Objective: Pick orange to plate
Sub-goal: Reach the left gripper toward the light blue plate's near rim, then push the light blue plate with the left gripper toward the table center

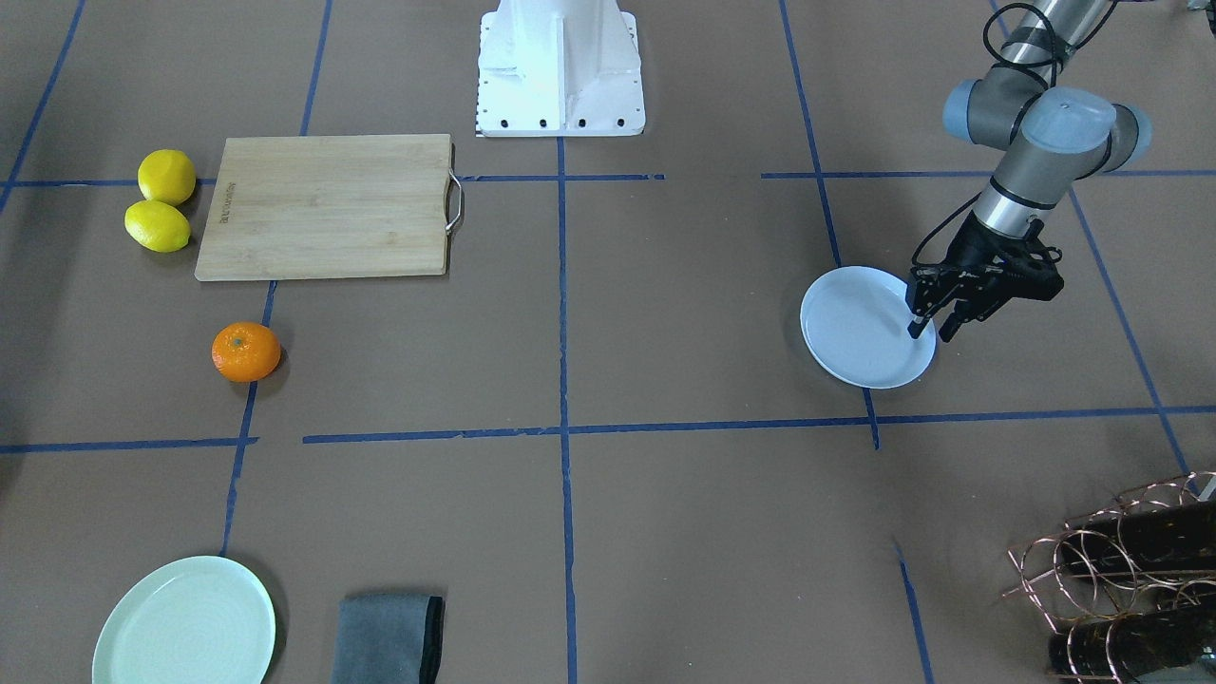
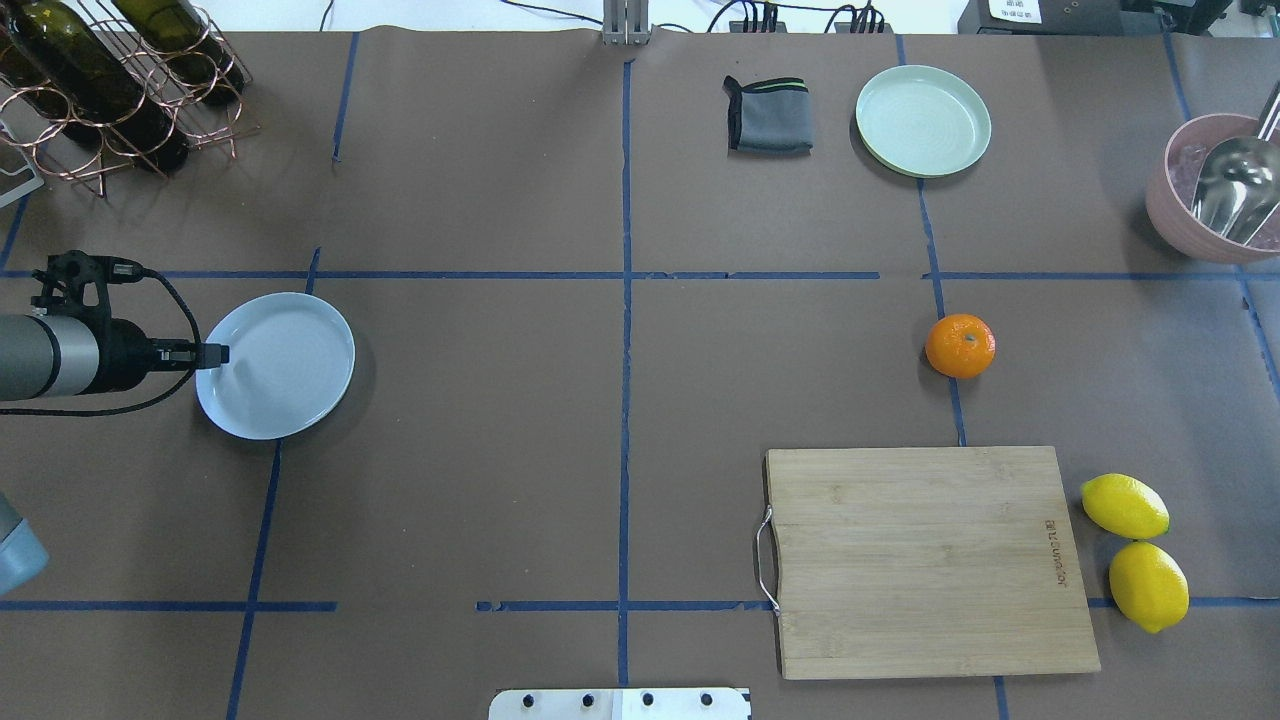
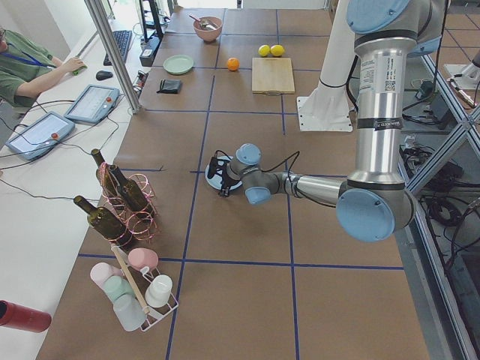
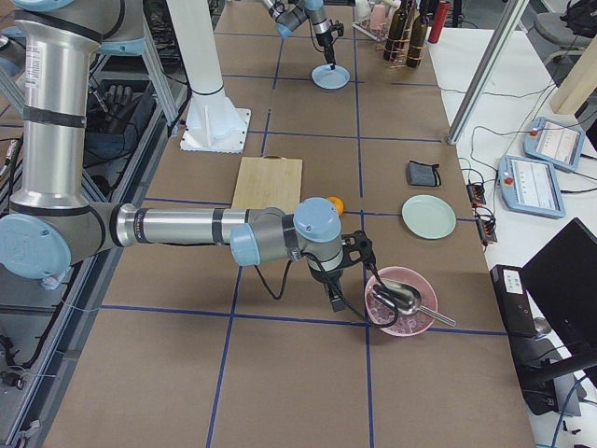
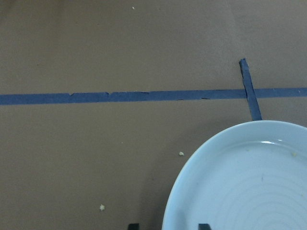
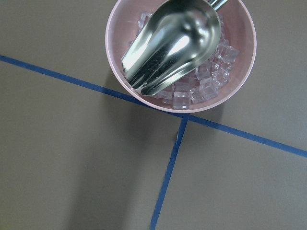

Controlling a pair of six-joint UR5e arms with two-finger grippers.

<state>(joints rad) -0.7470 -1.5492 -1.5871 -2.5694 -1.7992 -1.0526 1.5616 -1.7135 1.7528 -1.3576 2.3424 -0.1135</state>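
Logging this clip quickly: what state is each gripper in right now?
Left gripper: open, astride the rim of the round pale bluish-white plate.
Right gripper: cannot tell.

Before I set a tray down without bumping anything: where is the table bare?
The wide middle is bare, between the blue plate and the cutting board. Crowded around the board: orange, lemons; the far edge holds cloth, green plate, bowl; bottle rack in the far left corner.
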